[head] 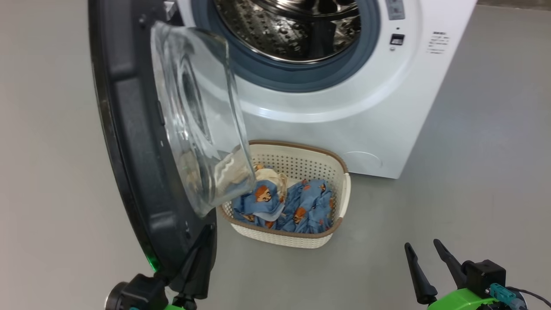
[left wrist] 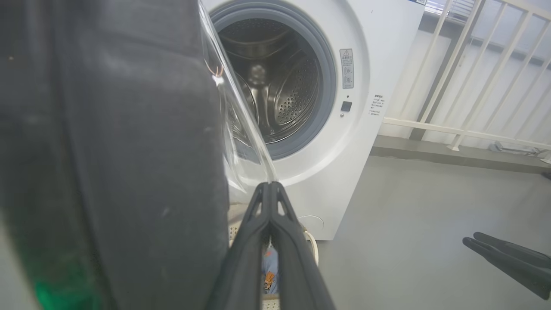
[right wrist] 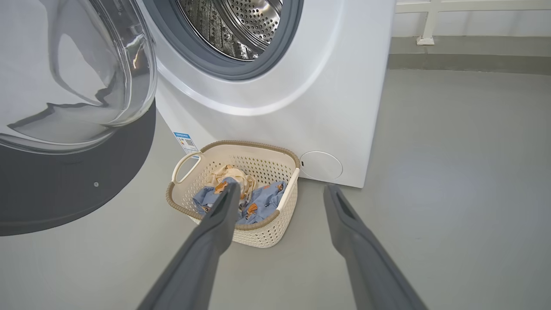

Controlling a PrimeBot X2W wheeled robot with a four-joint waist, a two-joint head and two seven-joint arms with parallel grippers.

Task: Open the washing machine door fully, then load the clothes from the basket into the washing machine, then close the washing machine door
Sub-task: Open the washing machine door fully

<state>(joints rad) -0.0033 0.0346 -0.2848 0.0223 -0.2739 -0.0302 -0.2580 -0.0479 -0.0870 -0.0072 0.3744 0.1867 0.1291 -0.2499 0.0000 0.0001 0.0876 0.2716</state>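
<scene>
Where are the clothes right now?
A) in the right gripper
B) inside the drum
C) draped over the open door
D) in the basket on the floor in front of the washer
D: the clothes lie in the basket at the foot of the washing machine, and the right gripper stands open, apart from them.

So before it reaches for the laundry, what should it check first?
1. The washing machine door stands swung clear of the drum: ok.
2. The drum looks empty where visible: ok.
3. The clothes lie in the basket on the floor: ok.
4. The right gripper is open and empty: ok.
5. The left gripper, shut, is off the door: cannot tell.
</scene>
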